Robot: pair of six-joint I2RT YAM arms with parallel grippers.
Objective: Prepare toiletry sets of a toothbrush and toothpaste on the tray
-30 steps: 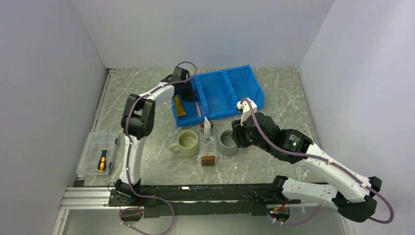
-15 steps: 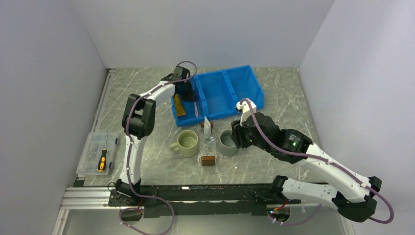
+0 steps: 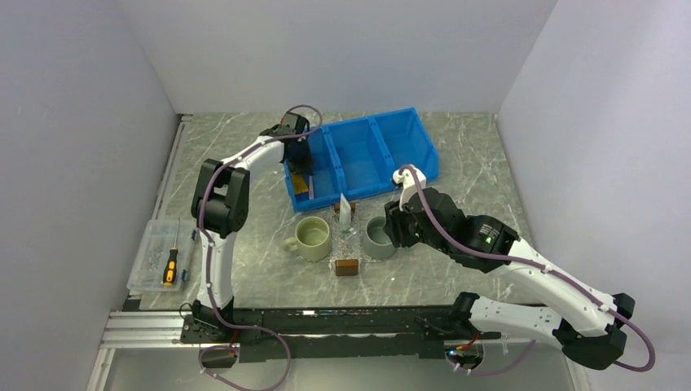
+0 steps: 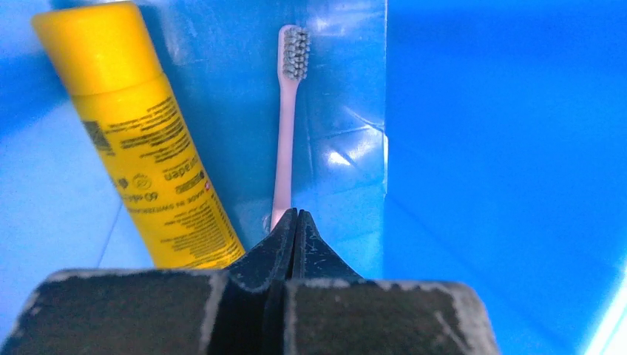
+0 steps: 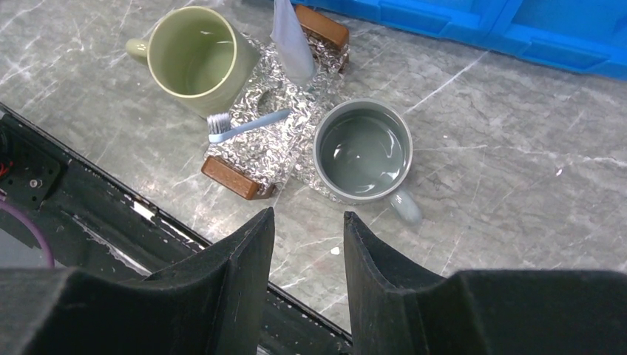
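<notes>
A pale pink toothbrush [image 4: 285, 133] lies in the left compartment of the blue bin [image 3: 383, 155], bristles away from me, beside a yellow toothpaste tube [image 4: 144, 148]. My left gripper [image 4: 296, 213] is shut beside the handle end of this toothbrush, low inside the bin [image 3: 298, 159]. The silver tray [image 5: 296, 148] with brown block handles [image 5: 236, 177] carries a blue toothbrush [image 5: 244, 124] and an upright white tube [image 5: 292, 41]. My right gripper [image 5: 307, 214] hangs open and empty above the table, on the right side of the tray.
A green mug [image 3: 312, 236] stands left of the tray and a grey mug [image 3: 380, 236] right of it, both touching its edges. A clear parts box with an orange screwdriver [image 3: 163, 254] sits at the near left. The black rail [image 5: 74, 200] runs along the near edge.
My left gripper has shifted left inside the bin's left compartment, and the pink toothbrush has shifted with it. The right arm has not moved.
</notes>
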